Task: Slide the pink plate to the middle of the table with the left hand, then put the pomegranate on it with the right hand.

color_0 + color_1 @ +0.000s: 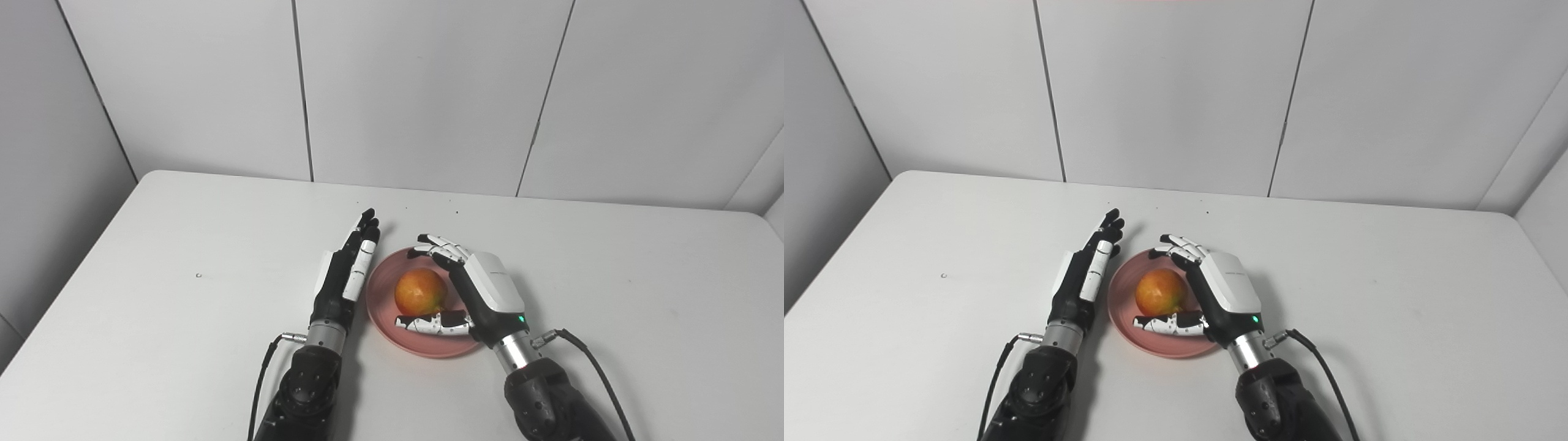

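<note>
Pink plate [386, 318] lying near the middle of the white table [184, 245], toward the near edge, with the pomegranate [420, 292] resting on it. Right hand [474, 294] at the fruit's 3 o'clock, fingers [438, 245] curved apart past its 12 and thumb at its 6, contact impossible to tell. Left hand [346, 272] at the plate's 9 o'clock rim, fingers straight, together, empty, pointing to 12.
</note>
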